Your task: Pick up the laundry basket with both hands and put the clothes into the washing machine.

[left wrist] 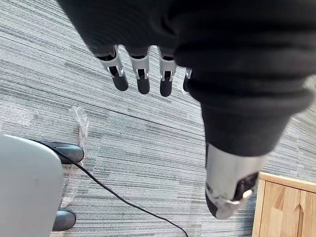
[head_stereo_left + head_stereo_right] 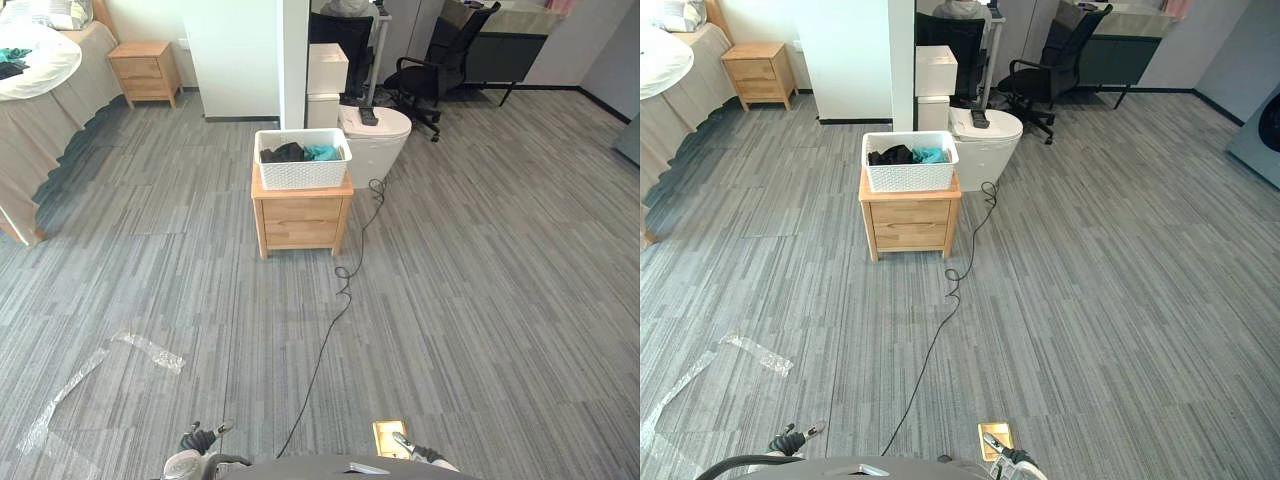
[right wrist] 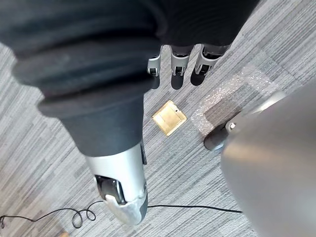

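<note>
- A white lattice plastic laundry basket (image 2: 302, 172) of dark and teal clothes (image 2: 295, 152) spans the light wooden cabinet's (image 2: 300, 220) top, edge to edge.
- The left hand (image 1: 142, 74) and right hand (image 3: 180, 66) hang with fingers straight, slightly apart, empty.

Illumination is bright, even and diffuse across the floor (image 2: 480, 300); the source is not in frame and appears to be overhead. Shadows are soft. A narrow dark band lies at the base of the wooden cabinet (image 2: 301, 215), and the white laundry basket (image 2: 302, 160) on it is evenly lit, without glare. The white cover on the bed (image 2: 35, 60) is the brightest area, close to washed out. The clear plastic strip (image 2: 150, 350) on the floor gives a pale sheen. In the wrist views the left hand (image 1: 229, 182) and right hand (image 3: 121, 182) present dark covers with small highlights on the silver fingers (image 1: 142, 74). The brass floor plate (image 3: 169, 117) shows mild glare.
</note>
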You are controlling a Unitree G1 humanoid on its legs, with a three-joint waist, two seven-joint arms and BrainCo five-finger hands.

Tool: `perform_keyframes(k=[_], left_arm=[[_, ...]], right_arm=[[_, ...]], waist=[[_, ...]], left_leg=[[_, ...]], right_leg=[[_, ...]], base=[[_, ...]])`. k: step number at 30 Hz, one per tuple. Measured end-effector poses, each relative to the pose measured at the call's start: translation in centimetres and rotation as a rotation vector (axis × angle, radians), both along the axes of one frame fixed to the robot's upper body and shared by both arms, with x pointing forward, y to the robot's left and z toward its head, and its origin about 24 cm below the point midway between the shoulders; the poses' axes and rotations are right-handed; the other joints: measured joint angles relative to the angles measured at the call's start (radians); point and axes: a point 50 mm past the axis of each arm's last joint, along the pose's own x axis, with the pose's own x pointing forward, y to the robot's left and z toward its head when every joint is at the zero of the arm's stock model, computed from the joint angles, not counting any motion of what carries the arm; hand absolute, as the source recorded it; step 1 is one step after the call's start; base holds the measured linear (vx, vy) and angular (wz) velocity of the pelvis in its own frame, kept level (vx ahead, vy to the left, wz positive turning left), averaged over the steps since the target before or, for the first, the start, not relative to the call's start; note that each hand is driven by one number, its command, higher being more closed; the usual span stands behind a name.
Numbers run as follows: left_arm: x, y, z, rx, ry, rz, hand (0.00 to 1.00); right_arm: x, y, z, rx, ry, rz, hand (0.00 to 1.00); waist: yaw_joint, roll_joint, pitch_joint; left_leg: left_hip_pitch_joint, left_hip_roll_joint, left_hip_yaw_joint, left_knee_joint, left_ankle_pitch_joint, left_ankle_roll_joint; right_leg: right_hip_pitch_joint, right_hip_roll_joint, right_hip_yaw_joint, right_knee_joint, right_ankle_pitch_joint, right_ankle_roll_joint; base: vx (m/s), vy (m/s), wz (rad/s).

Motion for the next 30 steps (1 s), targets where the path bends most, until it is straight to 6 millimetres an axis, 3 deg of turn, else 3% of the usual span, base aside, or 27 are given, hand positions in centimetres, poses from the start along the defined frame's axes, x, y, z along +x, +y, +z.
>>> perform_keyframes(k=[30], left_arm=[[-0.22, 0.39, -0.07, 0.012, 0.027, 0.018, 0.00]], right_arm=[[0.36, 0.19, 0.03, 0.001, -0.003, 0.060, 0.00]], waist=[[0.001, -0.006, 0.007]], left_leg=[[0.014, 0.000, 0.000, -0.020, 0.003, -0.002]], right_leg=[[0.009, 0.001, 0.000, -0.010, -0.002, 0.003]], base=[[0.00, -0.003, 0.00]])
